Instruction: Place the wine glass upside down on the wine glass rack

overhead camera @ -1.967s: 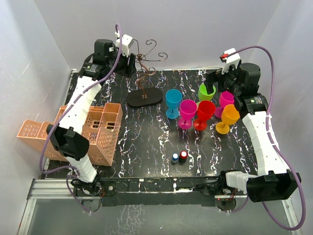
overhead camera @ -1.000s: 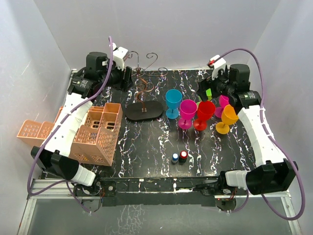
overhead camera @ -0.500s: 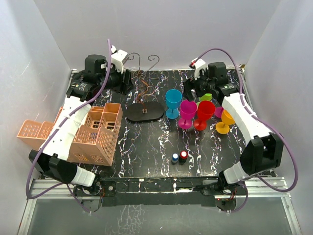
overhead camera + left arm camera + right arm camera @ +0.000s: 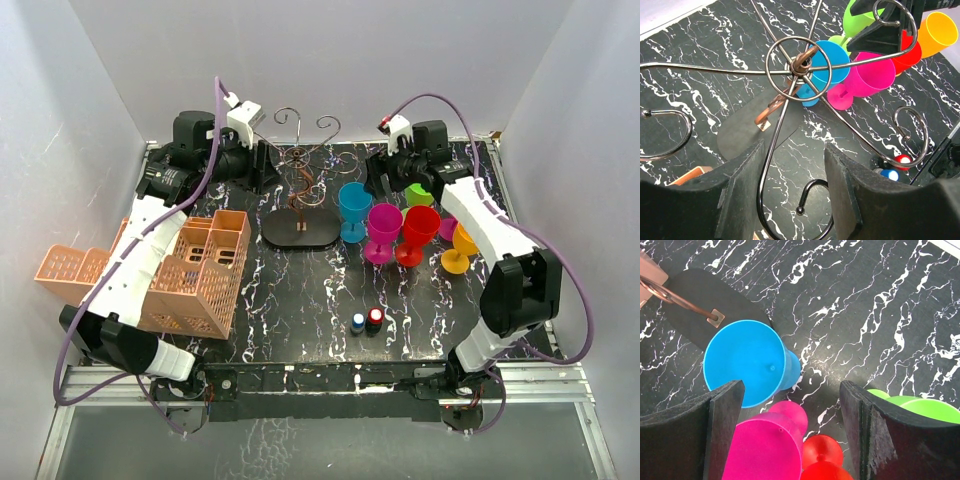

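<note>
The wine glass rack (image 4: 301,180) stands on its black oval base (image 4: 298,231) at the back centre. My left gripper (image 4: 264,165) is open at the rack's top left. In the left wrist view one curled scroll arm (image 4: 765,190) runs between its fingers, and the gripper (image 4: 792,200) is not clamped on it. Blue (image 4: 354,205), magenta (image 4: 384,228), red (image 4: 420,228), green (image 4: 419,192), pink (image 4: 449,228) and orange (image 4: 466,243) wine glasses stand upright to the right of the rack. My right gripper (image 4: 380,182) is open and empty. In its wrist view it (image 4: 790,432) hangs above the blue glass (image 4: 745,362) and the magenta glass (image 4: 767,450).
An orange lattice crate (image 4: 190,270) lies at the left. Two small bottles with a blue and a red cap (image 4: 366,321) stand near the front centre. White walls close the back and both sides.
My right gripper has swung left from the green and pink glasses to above the blue glass. The rack has shifted toward the front and a little right, with my left gripper at its top.
</note>
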You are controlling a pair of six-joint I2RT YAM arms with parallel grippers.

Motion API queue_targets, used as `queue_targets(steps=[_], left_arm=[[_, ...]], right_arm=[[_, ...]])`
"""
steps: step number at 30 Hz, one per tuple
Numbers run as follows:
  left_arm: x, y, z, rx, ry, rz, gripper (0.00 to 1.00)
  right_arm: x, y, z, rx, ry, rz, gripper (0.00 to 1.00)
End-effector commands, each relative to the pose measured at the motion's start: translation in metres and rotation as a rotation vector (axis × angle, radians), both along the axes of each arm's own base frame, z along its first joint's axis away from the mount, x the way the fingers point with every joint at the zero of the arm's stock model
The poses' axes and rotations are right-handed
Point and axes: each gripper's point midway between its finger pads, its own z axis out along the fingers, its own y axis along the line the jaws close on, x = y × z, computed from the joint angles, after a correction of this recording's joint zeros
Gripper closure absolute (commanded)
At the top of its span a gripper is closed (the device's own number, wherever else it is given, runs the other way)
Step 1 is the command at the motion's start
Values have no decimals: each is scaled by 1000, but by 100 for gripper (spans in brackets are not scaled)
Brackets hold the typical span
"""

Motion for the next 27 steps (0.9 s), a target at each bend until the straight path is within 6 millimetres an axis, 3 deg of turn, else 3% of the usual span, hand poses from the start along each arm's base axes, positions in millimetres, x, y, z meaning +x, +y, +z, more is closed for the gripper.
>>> queue_targets(steps=[1, 12, 14, 15, 19, 27], left_arm=[[-11, -3, 18, -23, -39, -29, 75], [5, 11, 18, 37, -73, 65, 60], [5, 11, 21, 36, -83, 63, 58], [5, 11, 22, 36, -89, 63, 56], [6, 15, 29, 46, -116, 71, 49], [6, 32, 47, 112, -211, 118, 31]], right_arm=[[15, 15, 31, 65, -68, 10, 19], [24, 32, 13, 34, -3, 9, 33], [25, 30, 12, 16, -8, 0, 36], [28, 30, -2, 2, 17, -4, 38], [26, 30, -13, -20, 43, 1, 44], [25, 30, -19, -39, 54, 7, 56]])
